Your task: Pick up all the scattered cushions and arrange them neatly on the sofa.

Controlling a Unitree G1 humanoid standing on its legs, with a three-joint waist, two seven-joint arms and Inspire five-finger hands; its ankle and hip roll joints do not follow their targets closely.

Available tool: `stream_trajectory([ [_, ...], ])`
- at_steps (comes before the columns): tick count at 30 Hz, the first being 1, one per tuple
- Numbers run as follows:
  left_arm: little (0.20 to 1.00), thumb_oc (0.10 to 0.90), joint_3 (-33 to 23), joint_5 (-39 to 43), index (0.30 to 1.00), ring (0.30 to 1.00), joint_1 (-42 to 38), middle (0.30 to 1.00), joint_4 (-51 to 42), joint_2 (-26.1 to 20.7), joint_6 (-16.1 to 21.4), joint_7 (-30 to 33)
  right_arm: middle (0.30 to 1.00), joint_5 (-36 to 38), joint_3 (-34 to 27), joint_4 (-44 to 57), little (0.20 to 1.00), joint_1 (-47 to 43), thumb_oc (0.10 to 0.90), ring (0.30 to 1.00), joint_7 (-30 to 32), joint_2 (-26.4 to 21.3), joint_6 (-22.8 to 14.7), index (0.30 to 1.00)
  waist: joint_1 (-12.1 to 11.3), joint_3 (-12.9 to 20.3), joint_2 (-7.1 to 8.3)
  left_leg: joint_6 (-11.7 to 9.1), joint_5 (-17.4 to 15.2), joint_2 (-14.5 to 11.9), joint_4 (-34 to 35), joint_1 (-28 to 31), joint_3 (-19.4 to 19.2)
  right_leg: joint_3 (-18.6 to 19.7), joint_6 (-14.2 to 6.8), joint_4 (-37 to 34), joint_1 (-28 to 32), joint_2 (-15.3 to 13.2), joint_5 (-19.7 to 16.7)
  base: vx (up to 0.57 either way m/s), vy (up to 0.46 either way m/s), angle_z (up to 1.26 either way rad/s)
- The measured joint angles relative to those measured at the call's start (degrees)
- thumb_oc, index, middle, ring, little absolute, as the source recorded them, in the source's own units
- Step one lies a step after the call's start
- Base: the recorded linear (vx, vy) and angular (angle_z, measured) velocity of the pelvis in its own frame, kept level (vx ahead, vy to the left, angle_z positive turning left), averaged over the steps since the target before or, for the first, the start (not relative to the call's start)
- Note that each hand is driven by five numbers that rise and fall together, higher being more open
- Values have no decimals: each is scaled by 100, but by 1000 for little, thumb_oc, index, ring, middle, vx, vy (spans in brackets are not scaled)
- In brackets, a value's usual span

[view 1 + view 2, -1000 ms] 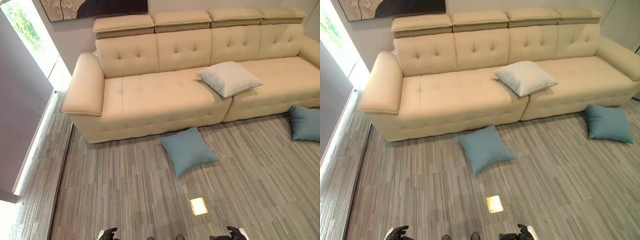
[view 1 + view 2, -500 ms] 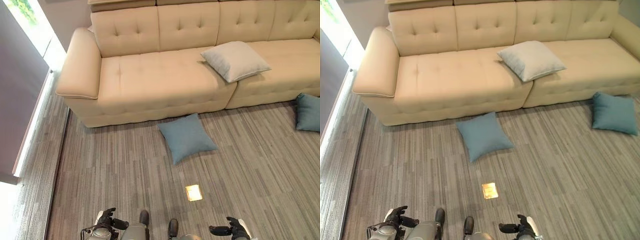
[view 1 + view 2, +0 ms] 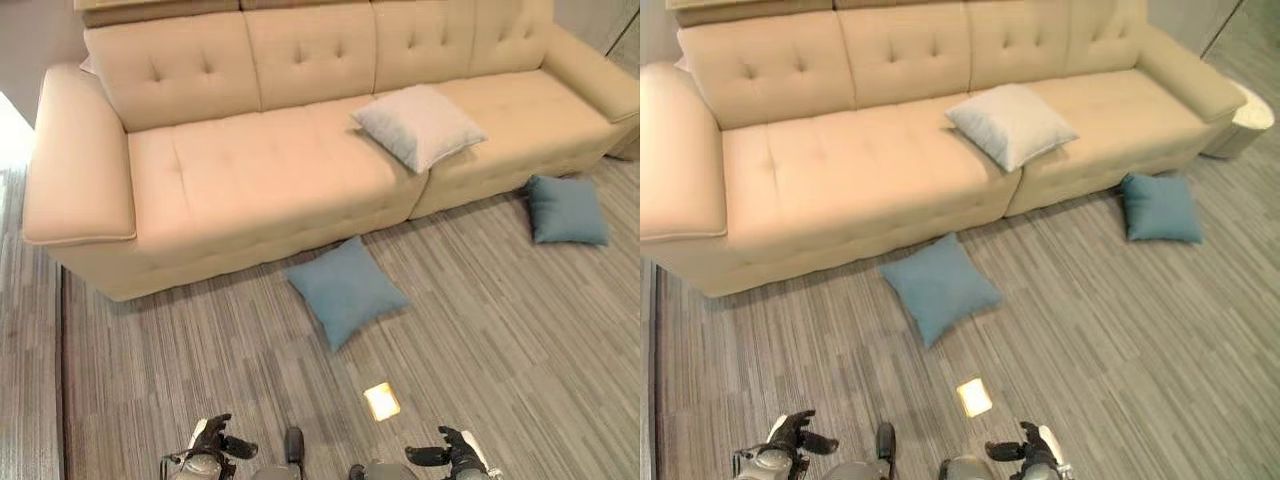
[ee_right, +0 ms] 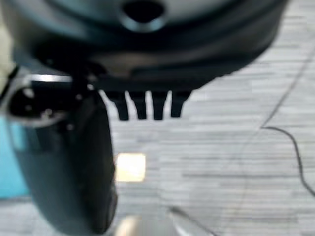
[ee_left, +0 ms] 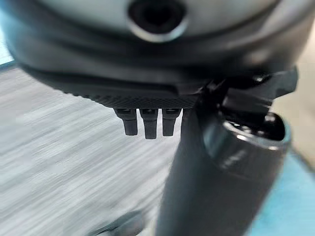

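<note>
**Cream sofa, two cushions on the floor**

Cream leather covers the sofa (image 3: 260,170), which spans the far side of the grey striped floor (image 3: 500,340). A pale cushion (image 3: 418,124) lies flat on its seat, over the seam between two sections. A blue cushion (image 3: 345,290) lies on the floor just in front of the sofa's base. A smaller-looking blue cushion (image 3: 566,209) lies farther right, beside the base. A bright square floor plate (image 3: 381,401) sits nearer the robot. Left hand (image 3: 213,441) and right hand (image 3: 447,456) hang low, fingers straight and slack, thumbs out, holding nothing.
</note>
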State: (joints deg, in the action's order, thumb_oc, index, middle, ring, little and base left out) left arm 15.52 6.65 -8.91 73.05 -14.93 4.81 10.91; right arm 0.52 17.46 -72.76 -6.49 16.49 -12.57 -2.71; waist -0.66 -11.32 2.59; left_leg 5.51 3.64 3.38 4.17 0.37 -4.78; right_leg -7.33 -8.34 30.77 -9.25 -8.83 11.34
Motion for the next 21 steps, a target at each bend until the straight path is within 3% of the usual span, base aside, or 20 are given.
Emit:
stream_trajectory([
  [1, 900, 800, -2, 0, 900, 900, -26, 900, 24, -5, -14, -2, 900, -20, 5, 6, 900, -61, 800, 900, 0, -18, -2, 900, -1, -6, -12, 5, -48, 29, 35, 125, -80, -255, -7, -214, -55, -223, -18, 169, -56, -25],
  [4, 900, 800, -3, -3, 900, 900, 41, 900, 67, -29, -17, -2, 900, -41, 8, 145, 900, -71, 800, 900, -9, -9, -9, 900, -12, 3, -12, -80, -164, 44, 36, 280, -189, -557, 60, -1107, -84, -423, -117, 168, -83, -20],
  [8, 900, 800, -3, -9, 900, 900, 227, 900, 164, -35, -60, -14, 900, -118, -10, 166, 900, -142, 800, 900, -13, -29, 24, 900, 81, 10, 25, -226, -409, 9, 11, 492, -285, -638, -99, -2130, -381, -447, -899, 216, -171, -18],
  [10, 900, 800, -61, -81, 900, 900, 385, 900, 238, -13, -68, -11, 900, -139, -67, 148, 900, -52, 800, 900, -12, -22, 39, 900, 140, 28, 81, -394, -589, -41, 19, 722, -319, -644, 52, -2477, -370, -446, -1326, 282, -303, -7],
  [11, 900, 800, -88, -125, 900, 900, 512, 900, 246, 84, -72, -14, 900, -150, -57, 134, 900, -9, 800, 900, -14, -49, 25, 900, 156, 87, -12, -526, -736, -215, -41, 834, -265, -685, 371, -2454, -252, -293, -1528, 220, -259, 1],
  [12, 900, 800, -108, -124, 900, 900, 535, 900, 278, 181, -73, -7, 900, -148, -74, 92, 900, -25, 800, 900, -11, -75, 17, 900, 174, 131, -178, -612, -792, -409, -123, 828, -224, -757, 355, -2421, -194, -130, -1447, 343, -466, 17],
  [14, 900, 800, -113, -117, 900, 900, 552, 900, 271, 320, -51, -13, 900, -162, -116, 53, 900, 39, 800, 900, -24, -118, 29, 900, 130, 169, -262, -703, -863, -719, -517, 721, -17, -839, 597, -2560, 25, 172, -1198, 149, -288, 29],
  [15, 900, 800, -107, -120, 900, 900, 520, 900, 255, 321, -46, -5, 900, -167, -121, 75, 900, 51, 800, 900, -31, -130, 44, 900, 121, 169, -189, -703, -860, -746, -807, 589, 66, -878, 671, -2709, 135, 203, -1208, 64, -275, 22],
  [16, 900, 800, -145, -113, 900, 900, 519, 900, 231, 285, -10, -35, 900, -169, -108, 117, 900, 46, 800, 900, -28, -181, 45, 900, 87, 169, -125, -718, -858, -783, -1234, 462, 113, -896, 891, -2965, 376, 325, -1367, 47, -263, 7],
  [18, 900, 800, -247, -109, 900, 900, 479, 900, 273, 355, 4, -2, 900, -165, -102, 151, 900, 14, 800, 900, 0, -281, 19, 900, 65, 187, -118, -909, -762, -913, -1796, 157, 295, -906, 975, -3047, 483, 474, -1271, 30, -210, 10],
  [19, 900, 800, -256, -101, 900, 900, 307, 900, 250, 252, 14, 0, 900, -159, -88, 170, 900, 7, 800, 900, 15, -305, -21, 900, 75, 134, 18, -1052, -734, -925, -2704, -330, 365, -972, 1068, -3235, 608, 462, -1241, 50, -186, 18],
  [21, 900, 800, -277, -102, 900, 900, 195, 900, 206, 215, 21, -7, 900, -146, -39, 154, 900, -30, 800, 900, 15, -326, -15, 900, -31, 82, 89, -1286, -532, -987, -3213, -599, 459, -945, 1333, -3336, 742, 579, -1171, 85, -179, 8],
])
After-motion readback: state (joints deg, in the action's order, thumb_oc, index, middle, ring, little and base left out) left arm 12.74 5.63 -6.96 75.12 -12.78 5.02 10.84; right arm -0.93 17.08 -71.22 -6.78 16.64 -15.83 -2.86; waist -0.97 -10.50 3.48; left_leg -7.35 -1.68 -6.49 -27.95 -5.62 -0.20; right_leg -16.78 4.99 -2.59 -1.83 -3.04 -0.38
